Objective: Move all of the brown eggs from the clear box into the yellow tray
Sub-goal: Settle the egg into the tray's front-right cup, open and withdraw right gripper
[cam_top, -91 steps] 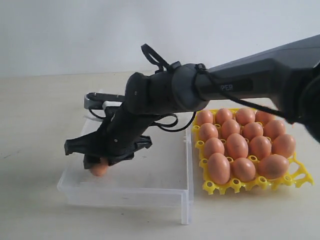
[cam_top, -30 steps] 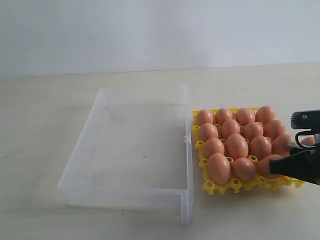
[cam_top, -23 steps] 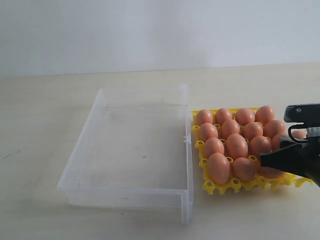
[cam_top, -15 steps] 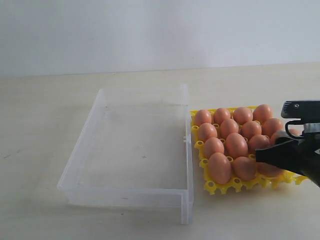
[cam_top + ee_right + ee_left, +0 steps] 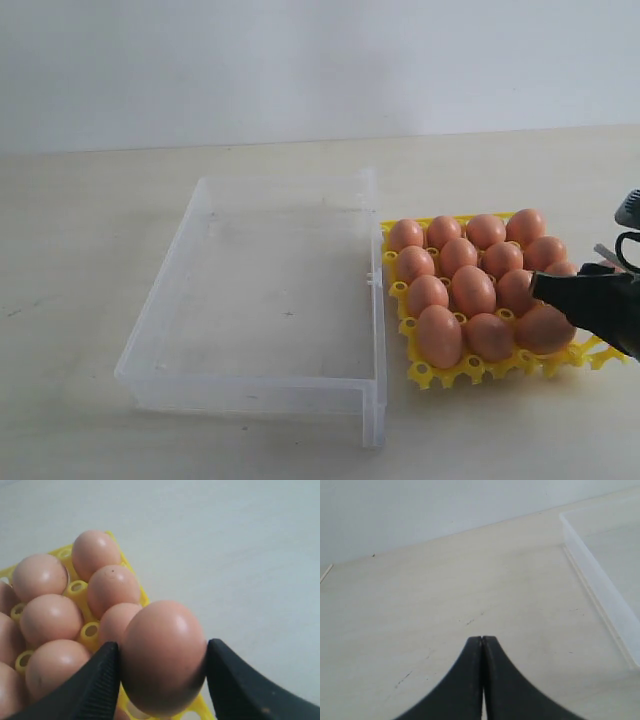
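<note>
Right claw (image 5: 164, 650) is clamped on an egg (image 5: 161, 680), pads on its sides, hovering by the outer edge of the tray (image 5: 425, 375) where the others sit. Box (image 5: 270, 390) looks empty. Eggs are light, smooth and crack easily, so I'd squeeze gently across the middle. Left claw (image 5: 482, 645) is closed on nothing.

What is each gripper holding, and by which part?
The right gripper holds one brown egg, its fingers pressed against two opposite sides of the shell. The left gripper is shut on nothing.
</note>
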`<action>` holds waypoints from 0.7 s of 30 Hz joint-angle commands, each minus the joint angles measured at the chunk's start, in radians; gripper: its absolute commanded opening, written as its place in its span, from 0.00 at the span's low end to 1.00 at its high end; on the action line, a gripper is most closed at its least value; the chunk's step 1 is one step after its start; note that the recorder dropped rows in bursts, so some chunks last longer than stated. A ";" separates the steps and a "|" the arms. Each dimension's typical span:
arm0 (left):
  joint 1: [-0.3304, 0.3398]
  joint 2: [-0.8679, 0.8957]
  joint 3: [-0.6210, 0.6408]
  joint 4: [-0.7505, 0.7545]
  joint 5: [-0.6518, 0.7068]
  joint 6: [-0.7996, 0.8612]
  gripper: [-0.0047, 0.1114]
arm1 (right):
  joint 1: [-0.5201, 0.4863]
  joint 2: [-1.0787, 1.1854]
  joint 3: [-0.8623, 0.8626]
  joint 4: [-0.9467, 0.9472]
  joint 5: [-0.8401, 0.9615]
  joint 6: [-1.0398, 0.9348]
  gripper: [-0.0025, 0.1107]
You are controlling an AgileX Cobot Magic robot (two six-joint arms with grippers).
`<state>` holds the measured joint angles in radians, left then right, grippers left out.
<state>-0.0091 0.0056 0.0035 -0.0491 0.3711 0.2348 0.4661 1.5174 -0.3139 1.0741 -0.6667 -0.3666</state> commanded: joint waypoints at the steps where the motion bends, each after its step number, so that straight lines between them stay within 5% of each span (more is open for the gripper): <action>1: -0.001 -0.006 -0.004 -0.001 -0.007 0.002 0.04 | -0.004 -0.006 0.051 -0.022 -0.046 0.085 0.02; 21: -0.001 -0.006 -0.004 -0.001 -0.007 0.002 0.04 | -0.113 -0.002 0.077 -0.334 -0.017 0.213 0.02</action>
<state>-0.0091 0.0056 0.0035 -0.0491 0.3711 0.2348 0.3604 1.5157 -0.2415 0.7773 -0.6831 -0.1601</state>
